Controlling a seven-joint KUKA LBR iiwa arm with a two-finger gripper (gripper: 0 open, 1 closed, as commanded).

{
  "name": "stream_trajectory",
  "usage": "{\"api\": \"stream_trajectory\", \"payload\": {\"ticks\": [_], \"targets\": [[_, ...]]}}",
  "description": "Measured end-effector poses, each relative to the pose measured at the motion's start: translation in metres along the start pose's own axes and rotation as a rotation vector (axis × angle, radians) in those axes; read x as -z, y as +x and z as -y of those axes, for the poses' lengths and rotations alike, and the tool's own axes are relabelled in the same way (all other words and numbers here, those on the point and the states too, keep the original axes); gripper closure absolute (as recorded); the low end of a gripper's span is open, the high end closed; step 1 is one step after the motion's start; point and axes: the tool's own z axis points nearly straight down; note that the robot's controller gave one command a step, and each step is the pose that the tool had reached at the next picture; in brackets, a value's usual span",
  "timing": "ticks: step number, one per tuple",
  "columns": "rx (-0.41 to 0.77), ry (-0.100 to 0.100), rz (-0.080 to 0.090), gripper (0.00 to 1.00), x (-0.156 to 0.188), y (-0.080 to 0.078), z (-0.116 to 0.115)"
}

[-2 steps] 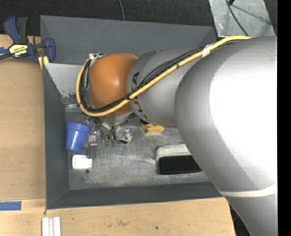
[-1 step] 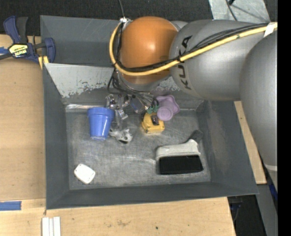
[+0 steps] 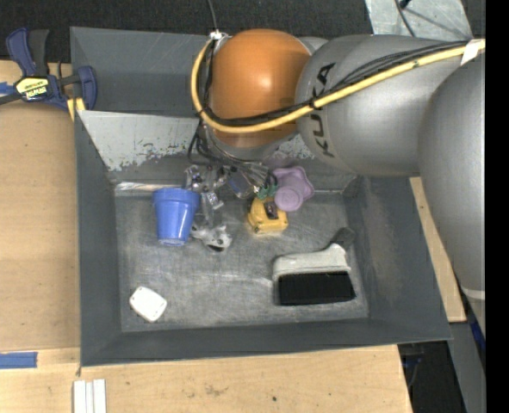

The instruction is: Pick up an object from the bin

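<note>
Left of the silvery tool (image 3: 211,229) stood a blue cup (image 3: 175,215); right of it lay a yellow toy (image 3: 267,219) and a purple toy (image 3: 292,188). In front of those sat a white brush (image 3: 314,261) with a black face, and a white block (image 3: 148,303) lay on the grey bin (image 3: 99,256).

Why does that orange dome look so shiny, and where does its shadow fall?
Camera view: light from above leaves a soft bright patch on the orange cover; the arm seems to shade the back of the bin around the purple toy and yellow toy; the blue cup and white piece lie in even light.
</note>
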Motion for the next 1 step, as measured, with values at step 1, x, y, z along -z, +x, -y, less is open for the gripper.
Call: {"api": "stream_trajectory", "payload": {"ticks": [1], "targets": [[0.025, 0.001, 0.002, 1.00, 0.1420, 0.0022, 0.0004]]}}
